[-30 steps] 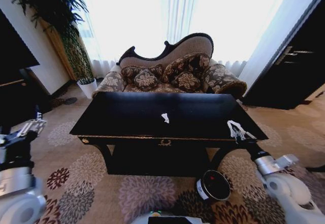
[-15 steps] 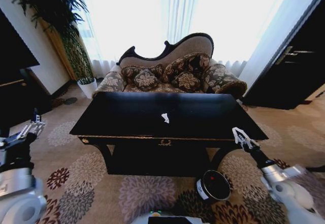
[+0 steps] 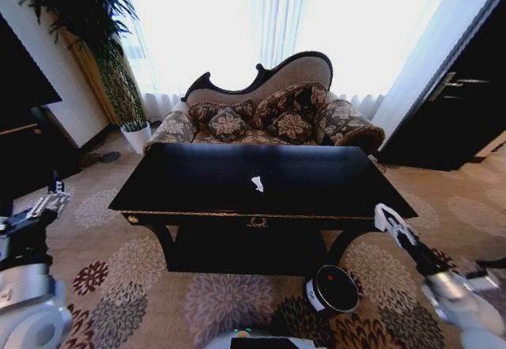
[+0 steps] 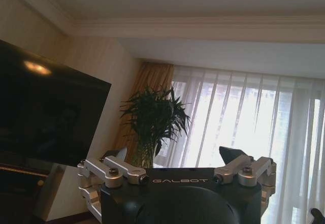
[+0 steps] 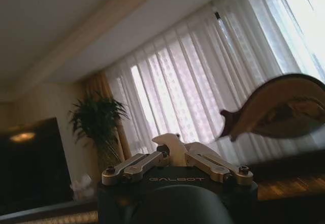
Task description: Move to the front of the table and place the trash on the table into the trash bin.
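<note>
Right tool (image 3: 387, 218): just off the near right corner of the worktop, fingers drawn together on a crumpled white paper scrap (image 5: 170, 147); the right wrist view shows the white scrap pinched at the fingertips (image 5: 177, 155).
Left tool (image 3: 54, 192): held up at the robot's left, well apart from the worktop; the left wrist view shows its fingers (image 4: 120, 156) spread apart with nothing between them.
Worktop (image 3: 198, 183): glossy black, gold trim along the near edge, gold emblem at the middle of the apron; lies between the two tools, its near right corner just beside the right tool.
Second paper scrap (image 3: 257, 183): small, white, crumpled; lies near the middle of the worktop, well apart from the right tool, toward the robot's left of it and farther from the robot.
Trash bin (image 3: 333, 289): small, black, round, white label on its side; stands on the carpet by the worktop's right front leg, below the right tool and toward the robot's left of it. A spot of red shows inside.
Sofa (image 3: 269, 115): patterned, dark curved frame, beyond the far edge of the worktop.
Plant (image 3: 87, 17): tall, leafy, beyond the left tool by the curtains, in a white pot (image 3: 137, 136).
Carpet (image 3: 126, 278): floral pattern, under the worktop and bin.
</note>
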Robot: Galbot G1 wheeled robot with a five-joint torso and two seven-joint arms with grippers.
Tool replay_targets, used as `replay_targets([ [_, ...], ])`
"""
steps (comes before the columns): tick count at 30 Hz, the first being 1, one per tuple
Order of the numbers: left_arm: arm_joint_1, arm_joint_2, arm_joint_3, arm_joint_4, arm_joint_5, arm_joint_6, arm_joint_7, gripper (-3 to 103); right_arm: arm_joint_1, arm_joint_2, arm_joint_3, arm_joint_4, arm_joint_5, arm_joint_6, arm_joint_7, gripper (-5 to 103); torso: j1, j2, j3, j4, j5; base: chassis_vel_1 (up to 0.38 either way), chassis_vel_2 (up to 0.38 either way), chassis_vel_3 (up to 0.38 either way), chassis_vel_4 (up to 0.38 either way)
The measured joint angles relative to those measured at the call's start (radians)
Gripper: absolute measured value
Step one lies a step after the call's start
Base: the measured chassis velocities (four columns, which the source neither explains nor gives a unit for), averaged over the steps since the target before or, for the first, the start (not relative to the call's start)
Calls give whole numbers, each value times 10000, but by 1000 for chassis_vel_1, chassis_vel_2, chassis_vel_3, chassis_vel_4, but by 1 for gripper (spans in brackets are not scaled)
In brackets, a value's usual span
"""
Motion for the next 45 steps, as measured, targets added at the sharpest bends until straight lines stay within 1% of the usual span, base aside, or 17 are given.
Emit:
replay_targets([
  [4, -29, 1, 63, 24, 23, 0, 4, 100, -38, 136, -25, -651, -116, -116, -368, 0, 0, 0, 0, -3, 2, 0, 0, 0, 0],
  [8, -22, 16, 113, 17, 34, 0, 7, 100, 154, 458, -485, -1371, -597, -102, -600, 0, 0, 0, 0, 1, 0, 0, 0, 0, 0],
  [9, -22, 16, 113, 17, 34, 0, 7, 100, 154, 458, -485, -1371, -597, -102, -600, 0, 0, 0, 0, 1, 0, 0, 0, 0, 0],
  [13, 41, 97, -10, 3, -9, 0, 9, 100, 329, 799, -1136, -1917, -1611, 350, -294, 0, 0, 0, 0, -1, 0, 0, 0, 0, 0],
  [14, 77, 135, -99, 3, -50, -5, 9, 100, 437, 922, -1473, -2192, -2183, 649, 102, 0, 0, 0, 0, -1, 0, 0, 0, 0, 0],
  [15, 77, 135, -99, 3, -50, -5, 9, 100, 437, 922, -1473, -2192, -2183, 649, 102, 0, 0, 0, 0, -1, 0, 0, 0, 0, 0],
  [17, 126, 165, -201, 8, -67, -38, 8, 100, 652, 1067, -1801, -2543, -3057, 956, 664, 0, -1, 0, -1, 0, 0, 0, 0, 0, 0],
  [19, 177, 189, -258, 12, -82, -64, 8, 100, 890, 1185, -2148, -2894, -4141, 1267, 1621, 0, 0, -1, 0, 0, 0, 0, 0, 0, 0],
  [20, 177, 189, -258, 12, -82, -64, 8, 100, 890, 1185, -2148, -2894, -4141, 1267, 1621, 0, 0, -1, 0, 0, 0, 0, 0, 0, 0],
  [23, 228, 222, -315, 12, -99, -81, 8, 100, 1185, 1277, -2667, -3277, -5803, 1618, 3433, 0, 0, 0, 0, 0, -1, 0, 0, 0, 0],
  [24, 228, 222, -315, 12, -99, -81, 8, 100, 1185, 1277, -2667, -3277, -5803, 1618, 3433, 0, 0, 0, 0, 0, -1, 0, 0, 0, 0],
  [27, 263, 209, -315, -2, -91, -82, 7, 100, 1429, 1322, -3172, -3526, -6962, 1664, 5140, 0, -1, 0, 0, 0, -1, 0, 0, 0, 0],
  [29, 281, 159, -273, -31, -43, -82, 7, 100, 1611, 1337, -3614, -3687, -7380, 1545, 6355, 0, 0, 0, 0, 1, -1, 0, 0, 0, 0],
  [30, 281, 159, -273, -31, -43, -82, 7, 100, 1611, 1337, -3614, -3687, -7380, 1545, 6355, 0, 0, 0, 0, 1, -1, 0, 0, 0, 0],
  [33, 331, 57, -220, -79, 71, -82, 7, 100, 1999, 1342, -4192, -4140, -7552, 1334, 7681, 0, 0, 0, 0, -1, -1, 0, 0, 0, 0],
  [38, 412, -30, -243, -130, 189, -83, 7, 100, 2725, 1370, -4518, -4957, -8080, 1203, 8258, 0, 0, 0, 0, 1, 0, 0, 0, 0, 0],
  [45, 447, -138, -203, -164, 457, -144, 25, 100, 3430, 1557, -4728, -5830, -8891, 987, 8331, 0, 0, 0, 1, 0, 0, 0, 0, 0, 0],
])
